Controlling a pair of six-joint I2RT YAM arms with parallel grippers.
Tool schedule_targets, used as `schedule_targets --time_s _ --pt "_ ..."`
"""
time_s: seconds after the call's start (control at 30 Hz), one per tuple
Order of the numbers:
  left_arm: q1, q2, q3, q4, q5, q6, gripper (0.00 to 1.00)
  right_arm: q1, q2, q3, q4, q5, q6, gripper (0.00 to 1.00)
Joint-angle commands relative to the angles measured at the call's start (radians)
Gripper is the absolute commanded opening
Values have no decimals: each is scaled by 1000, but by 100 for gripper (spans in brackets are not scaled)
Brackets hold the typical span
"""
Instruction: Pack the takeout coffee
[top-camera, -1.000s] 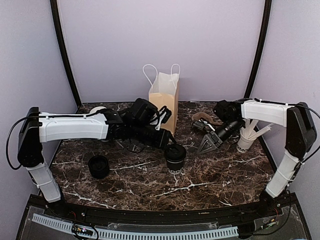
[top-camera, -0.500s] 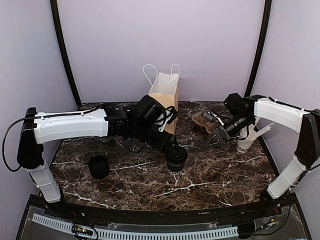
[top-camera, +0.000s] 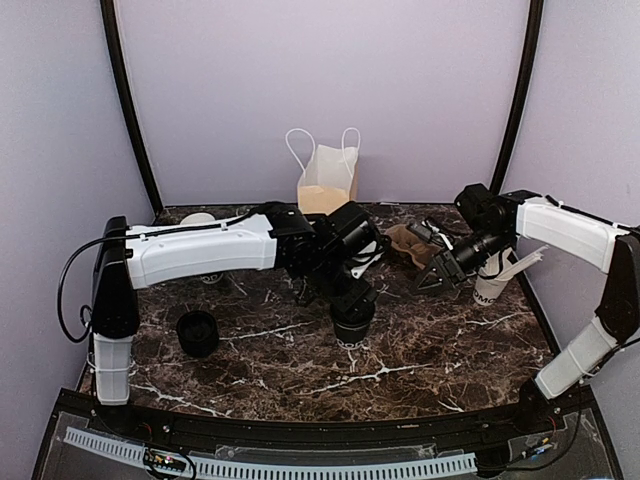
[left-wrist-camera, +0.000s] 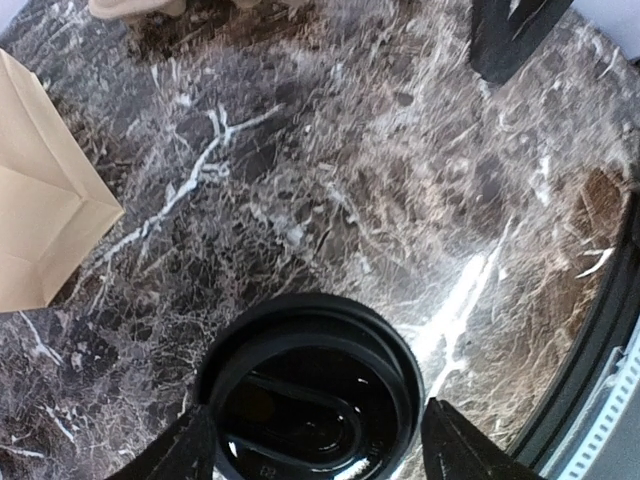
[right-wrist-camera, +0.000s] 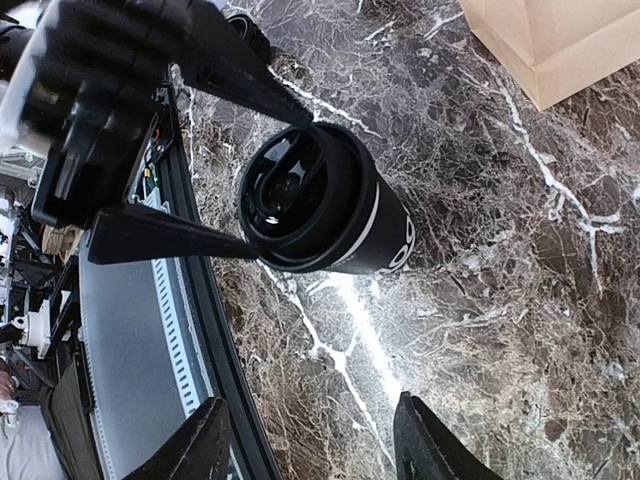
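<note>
The dark marble tabletop (top-camera: 420, 350) carries everything. At its back, a brown paper bag (top-camera: 327, 185) with white handles stands upright. The left claw (left-wrist-camera: 318, 435) hangs directly over the takeout coffee (top-camera: 352, 325), spread wide, with one finger at each side of the black lid; whether they touch the rim cannot be told. The right claw (right-wrist-camera: 310, 400) hovers to the right, its jaws apart with nothing between them. The coffee stands upright mid-tabletop, in front of the bag and apart from it. A white cup of stirrers (top-camera: 492, 285) stands far right, and a squat black round thing (top-camera: 197, 333) sits front left.
</note>
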Motion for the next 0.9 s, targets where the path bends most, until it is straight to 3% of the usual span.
schedule_targets --time_s 0.0,0.47,0.5,0.57,0.87 --pt "2 13 40 -87 38 21 74 -7 -20 -16 22 9 -8 57" --pt "0 -6 75 -48 62 27 74 -10 -12 -28 27 11 -11 57" --pt "-2 -16 66 -35 57 35 88 -11 -13 -28 28 11 -12 57" --pt "-6 -23 50 -18 37 47 97 -11 -14 -30 28 9 -12 57" --pt "-7 10 28 -36 2 62 99 -14 -13 -32 29 8 -13 58"
